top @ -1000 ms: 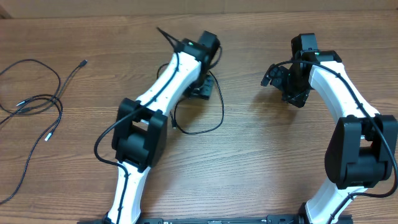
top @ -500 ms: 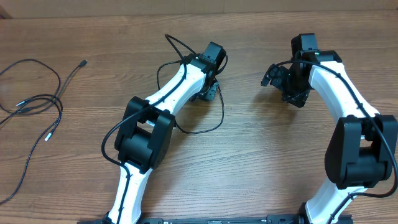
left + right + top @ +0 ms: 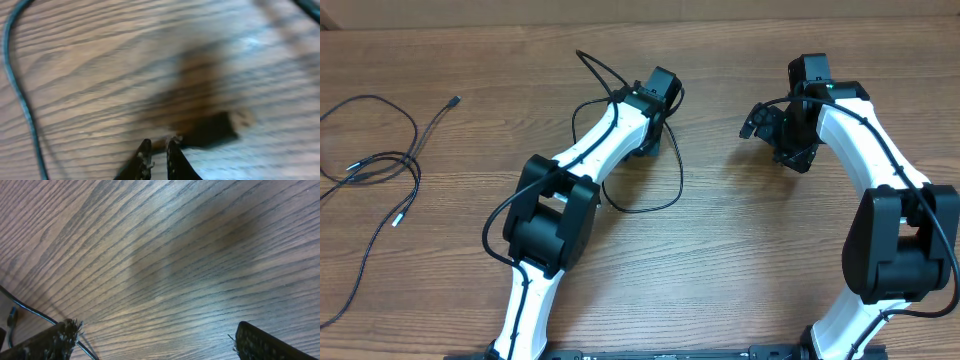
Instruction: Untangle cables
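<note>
The left arm had lowered its gripper slightly over the last second and drawn its wrist in over the left gripper (image 3: 159, 146), which the overhead view now hid. Wrist view was blurred. The jaws stood narrow, nearly together, and seemed to pinch the cord just behind a dark oblong plug with a pale tip (image 3: 214, 128). The plug lay on the brown wood-grain table (image 3: 750, 260), lower centre of that frame.

In the upper centre of the overhead, the thin black cable loop (image 3: 679, 180) had bulged slightly wider on its right side and ran up toward the wrist. Judged: that end was being gripped, a start on drawing this cord out straight.

The tangle of thin black cables (image 3: 382, 165) at far left of the overhead was unmoved, well apart from both arms, so most of the work remained.

The right gripper (image 3: 157, 330) was unmoved at upper right of the overhead, jaws spread wide over bare wood, holding nothing.
</note>
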